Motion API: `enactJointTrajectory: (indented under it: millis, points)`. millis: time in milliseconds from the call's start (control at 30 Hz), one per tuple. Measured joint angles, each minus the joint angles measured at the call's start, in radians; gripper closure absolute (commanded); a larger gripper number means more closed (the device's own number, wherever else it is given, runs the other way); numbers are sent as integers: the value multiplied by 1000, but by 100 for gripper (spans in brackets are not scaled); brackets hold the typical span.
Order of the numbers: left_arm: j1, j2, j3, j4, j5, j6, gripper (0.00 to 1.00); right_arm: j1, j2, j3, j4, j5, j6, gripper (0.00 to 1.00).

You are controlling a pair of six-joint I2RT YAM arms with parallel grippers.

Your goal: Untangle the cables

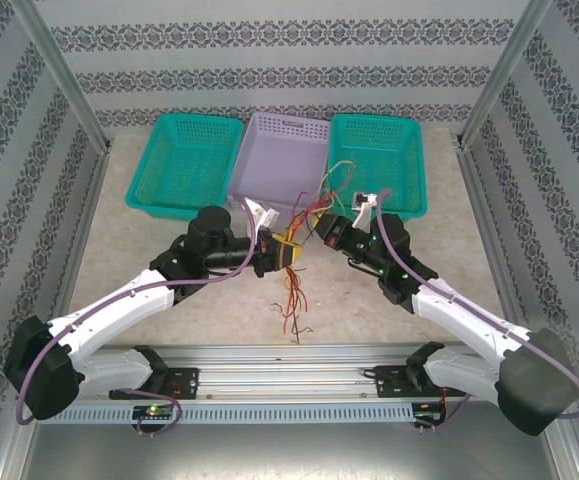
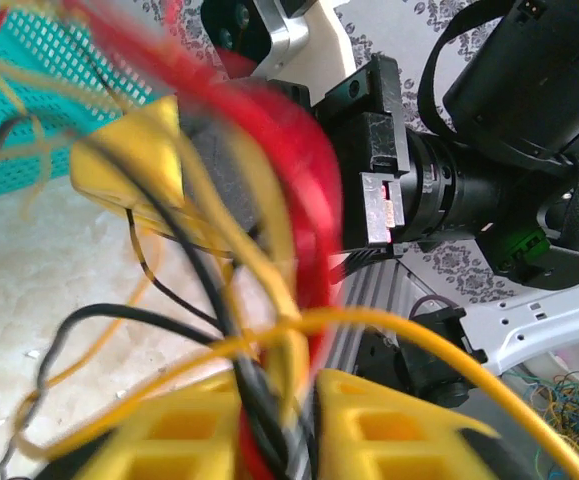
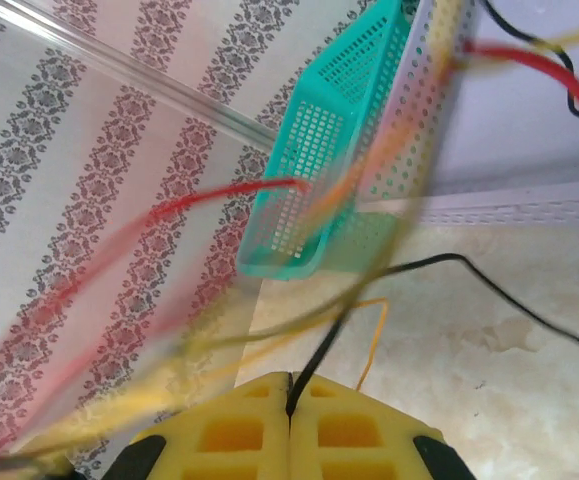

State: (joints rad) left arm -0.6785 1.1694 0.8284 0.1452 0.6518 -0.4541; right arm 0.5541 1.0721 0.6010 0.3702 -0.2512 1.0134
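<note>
Cables (image 1: 291, 295): tangle held up between your arms, likely for pulling strands apart; your right pincer (image 3: 290, 420) clamps a black strand (image 3: 439, 259), left pincer (image 2: 287, 420) straddles the bundle, grip unclear.

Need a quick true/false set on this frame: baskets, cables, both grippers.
1. The lavender basket stands between the left teal basket and the right teal basket. True.
2. The right gripper is wide open with nothing in it. False: its fingers are closed together, with a black wire pinched in the seam.
3. Red, yellow and black cables run between the yellow fingers of the left gripper. True.
4. All the cables lie inside the lavender basket. False: the bundle hangs between the two grippers, its loose ends trailing on the table toward the near edge.
</note>
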Motion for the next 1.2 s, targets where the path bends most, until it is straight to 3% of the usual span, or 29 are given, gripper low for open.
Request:
enactJointTrajectory:
  millis: [33, 133, 200, 400, 767, 1200]
  points:
    - [0, 0, 0, 1, 0, 3, 54, -1, -10, 0, -10, 3, -7, 100]
    - [0, -1, 0, 1, -1, 1, 54, -2, -51, 1, -69, 23, -45, 100]
    - [0, -6, 0, 0, -2, 0, 74, -3, -70, 7, -124, 37, -78, 100]
    - [0, -14, 0, -2, -7, 9, 100, -17, -99, 25, -233, 37, -145, 100]
    - [6, -15, 14, -37, -37, 39, 100, -76, -123, 195, -447, 3, -262, 100]
    - [27, -215, 76, -259, -371, 169, 100, -346, -214, 310, -754, 11, -382, 100]
